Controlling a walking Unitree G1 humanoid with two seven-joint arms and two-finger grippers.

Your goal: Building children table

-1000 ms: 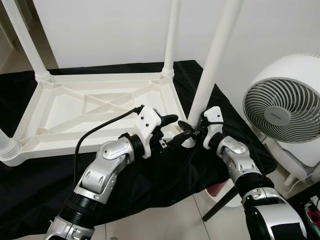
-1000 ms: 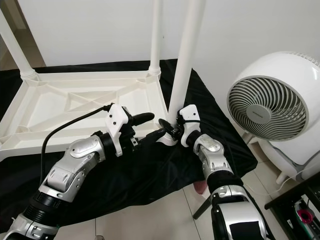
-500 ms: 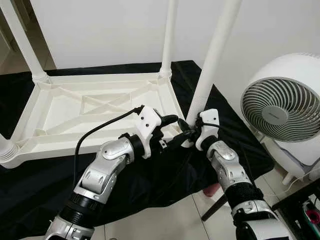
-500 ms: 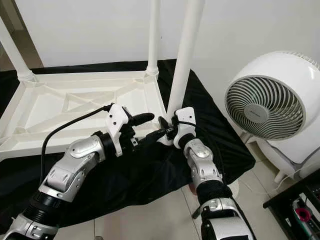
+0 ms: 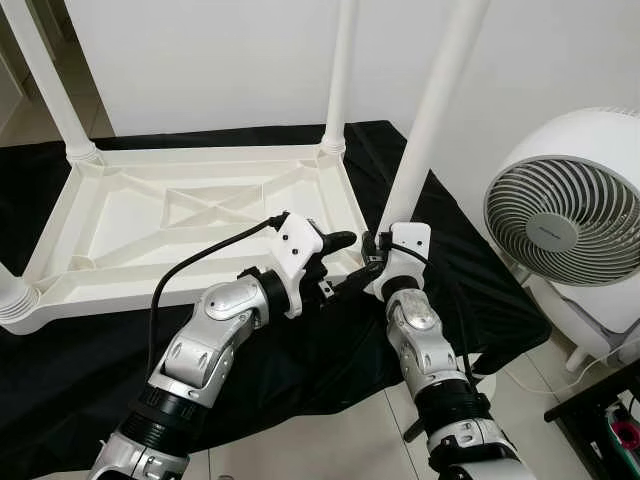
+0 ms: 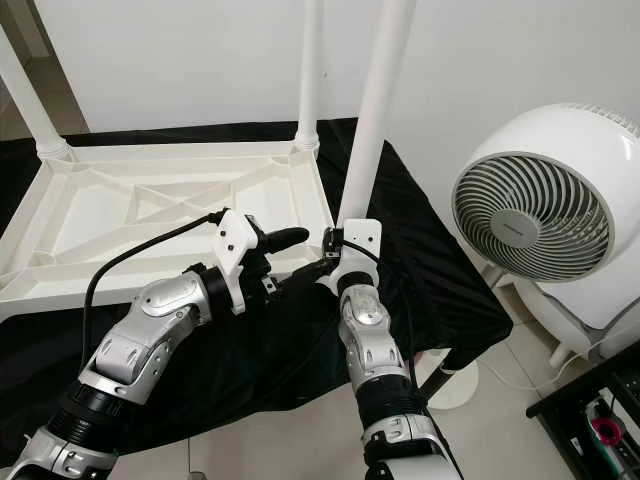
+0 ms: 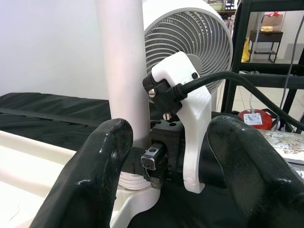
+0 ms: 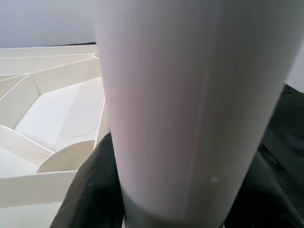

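The white plastic children's table (image 5: 200, 160) lies upside down on a black cloth, its legs pointing up. My right gripper (image 5: 374, 268) is shut on the base of the near right leg (image 5: 430, 110), where it meets the corner socket. In the right wrist view this leg (image 8: 190, 95) stands between the black fingers (image 8: 88, 190). My left gripper (image 5: 352, 260) is open just left of that corner. In the left wrist view its fingers (image 7: 99, 166) frame the leg (image 7: 123, 61) and the right wrist's white mount (image 7: 190, 118).
A white round fan (image 5: 570, 215) stands on the floor to the right, close to my right arm. The black cloth (image 5: 300, 370) hangs over the front edge. Other legs rise at the far right (image 5: 340, 70) and far left (image 5: 50, 80) corners.
My right forearm has swung in from the right of the leg to its near side, the wrist turning around the leg's base. The left arm has held still.
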